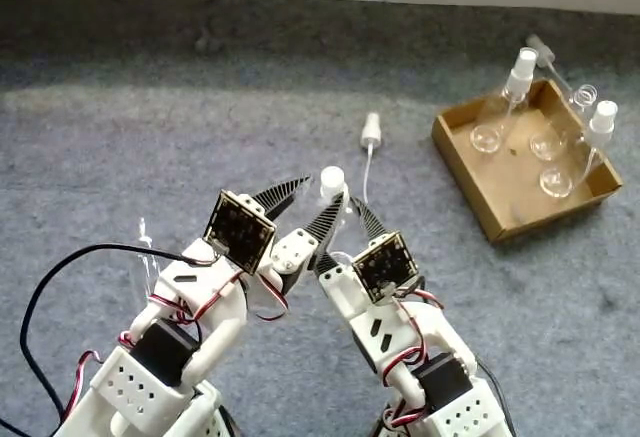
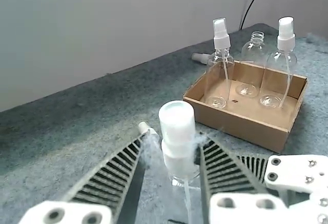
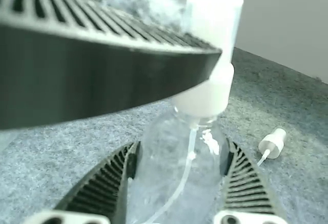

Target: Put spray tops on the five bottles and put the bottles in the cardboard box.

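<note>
A clear bottle (image 3: 179, 183) is held upright above the grey carpet with a white spray top (image 2: 177, 131) sitting on its neck. My right gripper (image 3: 179, 152) is shut on the bottle's body, seen in the high view at the centre (image 1: 350, 219). My left gripper (image 2: 175, 138) is open and straddles the spray top (image 1: 332, 181); one finger (image 3: 102, 55) lies against its collar. The cardboard box (image 1: 520, 219) at the right holds three bottles: two with spray tops (image 1: 520, 67) (image 1: 602, 117) and one uncapped (image 2: 254, 55).
A loose spray top (image 1: 371, 129) with its tube lies on the carpet beyond the grippers, also visible in the right wrist view (image 3: 272, 144). Another spray top (image 2: 200, 57) lies behind the box. A black cable (image 1: 40, 297) loops at the near left.
</note>
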`<action>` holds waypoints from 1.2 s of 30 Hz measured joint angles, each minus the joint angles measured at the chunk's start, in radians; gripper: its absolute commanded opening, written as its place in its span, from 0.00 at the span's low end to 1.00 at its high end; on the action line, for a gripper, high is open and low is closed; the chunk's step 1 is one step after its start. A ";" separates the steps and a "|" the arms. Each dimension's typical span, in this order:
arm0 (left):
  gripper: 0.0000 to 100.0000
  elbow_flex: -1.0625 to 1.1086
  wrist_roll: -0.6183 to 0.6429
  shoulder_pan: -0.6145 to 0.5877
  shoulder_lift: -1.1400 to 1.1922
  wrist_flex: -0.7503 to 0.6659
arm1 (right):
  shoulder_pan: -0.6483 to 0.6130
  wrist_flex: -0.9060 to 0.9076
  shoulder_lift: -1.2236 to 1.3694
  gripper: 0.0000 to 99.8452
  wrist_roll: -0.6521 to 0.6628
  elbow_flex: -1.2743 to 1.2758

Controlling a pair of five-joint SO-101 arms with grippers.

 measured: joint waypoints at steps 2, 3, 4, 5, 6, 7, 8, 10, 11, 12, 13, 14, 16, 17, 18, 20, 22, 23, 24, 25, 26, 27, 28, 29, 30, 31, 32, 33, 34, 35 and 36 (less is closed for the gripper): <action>0.12 0.000 0.000 0.000 0.000 0.002 | 0.000 0.000 0.000 0.14 0.000 0.000; 0.12 0.000 0.000 0.000 0.000 0.002 | 0.000 0.000 0.000 0.14 0.000 0.000; 0.12 0.000 0.000 0.000 0.000 0.006 | 0.000 0.000 0.000 0.14 0.000 0.000; 0.12 0.000 0.000 0.000 0.000 0.015 | 0.000 0.000 0.000 0.14 0.000 0.000; 0.12 0.000 0.002 0.000 0.000 0.028 | 0.000 0.000 0.000 0.14 0.000 0.000; 0.12 0.000 0.002 0.000 -0.002 0.041 | 0.000 0.000 0.000 0.14 0.000 0.000; 0.12 -0.005 0.000 0.000 -0.003 0.061 | 0.000 0.000 0.000 0.14 0.000 0.000; 0.12 -0.017 0.000 0.000 0.000 0.106 | 0.000 0.000 0.000 0.14 0.000 0.000; 0.12 -0.028 0.000 0.000 0.000 0.129 | 0.000 0.000 0.000 0.14 0.000 0.000; 0.12 -0.040 0.000 0.000 0.000 0.153 | 0.000 0.000 0.000 0.14 0.000 0.000; 0.12 -0.051 0.000 0.000 0.000 0.175 | 0.000 0.000 0.000 0.14 0.000 0.000; 0.12 -0.063 0.000 0.000 0.000 0.193 | 0.000 0.000 0.000 0.14 0.000 0.000; 0.12 -0.081 -0.002 0.000 0.000 0.224 | 0.000 0.000 0.000 0.14 0.000 0.000; 0.12 -0.091 -0.002 0.000 0.000 0.236 | 0.000 0.000 0.000 0.14 0.000 0.000; 0.12 -0.098 -0.002 0.000 0.000 0.252 | 0.000 0.000 0.000 0.14 0.000 0.000; 0.12 -0.117 -0.002 0.000 0.000 0.285 | 0.000 0.000 0.000 0.14 0.000 0.000; 0.12 -0.137 -0.002 0.000 0.000 0.322 | 0.000 0.000 0.000 0.14 0.000 0.000; 0.12 -0.149 -0.002 0.000 0.000 0.341 | 0.002 0.000 0.000 0.14 0.000 0.000; 0.12 -0.161 -0.002 0.000 0.000 0.356 | 0.005 0.000 0.000 0.14 0.000 0.000; 0.12 -0.173 -0.002 0.000 0.000 0.370 | 0.006 0.000 0.000 0.14 0.000 0.000; 0.12 -0.189 -0.002 0.000 0.000 0.384 | 0.008 0.000 0.000 0.14 0.000 0.000; 0.12 -0.201 -0.002 0.000 0.000 0.396 | 0.011 0.000 0.000 0.14 0.000 0.000; 0.11 -0.216 -0.002 0.000 0.000 0.411 | 0.011 0.000 0.000 0.14 0.000 0.000; 0.11 -0.232 -0.002 0.000 0.000 0.427 | 0.011 0.000 0.000 0.14 0.000 0.000; 0.11 -0.247 -0.002 0.000 0.000 0.443 | 0.011 0.000 0.000 0.14 0.000 0.000; 0.11 -0.265 -0.002 0.000 -0.003 0.465 | 0.011 0.000 0.000 0.14 0.000 0.000; 0.09 -0.284 -0.002 -0.005 -0.006 0.491 | 0.011 0.000 0.000 0.14 0.000 0.000; 0.06 -0.304 -0.002 -0.017 -0.006 0.517 | 0.011 0.000 0.000 0.14 0.000 0.000; 0.01 -0.325 -0.002 -0.037 -0.006 0.542 | 0.011 0.000 0.000 0.14 0.000 0.000; 0.00 -0.348 -0.003 -0.061 -0.006 0.565 | 0.011 0.000 0.000 0.14 0.000 0.000; 0.02 -0.368 -0.003 -0.092 -0.006 0.585 | 0.011 0.000 0.000 0.14 0.000 0.000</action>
